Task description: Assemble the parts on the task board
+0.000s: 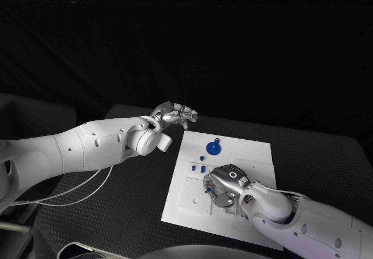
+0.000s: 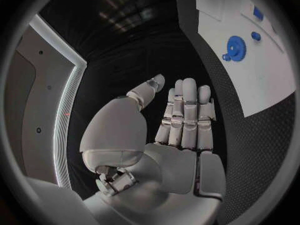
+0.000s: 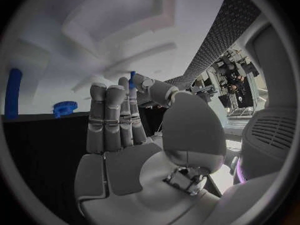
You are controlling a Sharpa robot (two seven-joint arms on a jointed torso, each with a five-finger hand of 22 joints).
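The task board [image 1: 233, 156] lies as a white plate right of centre in the head view, on the black desk [image 1: 116, 216], with its blue parts in its upper and middle area: a round gear-like part [image 1: 214, 147] near the top, two small upright blocks [image 1: 198, 169] below it, and a tiny piece [image 1: 202, 158] between them. The right hand [image 1: 223, 182] sits low over the middle of the board, just below the blocks; in its wrist view the fingers [image 3: 109, 120] stand straight and close together with a small blue piece between them and the thumb, so it holds a part. The left hand [image 1: 175, 115] hovers above the desk off the board's upper left corner, its fingers [image 2: 187, 110] likewise extended side by side but empty. The parts look like small moulded plastic: light, stiff and rather smooth, likely to skate on the board if nudged sideways. The gear is probably best pinched across its rim or by its raised hub, the blocks across their long flat faces. A firm but gentle pinch should do; they are too small for a full grasp.
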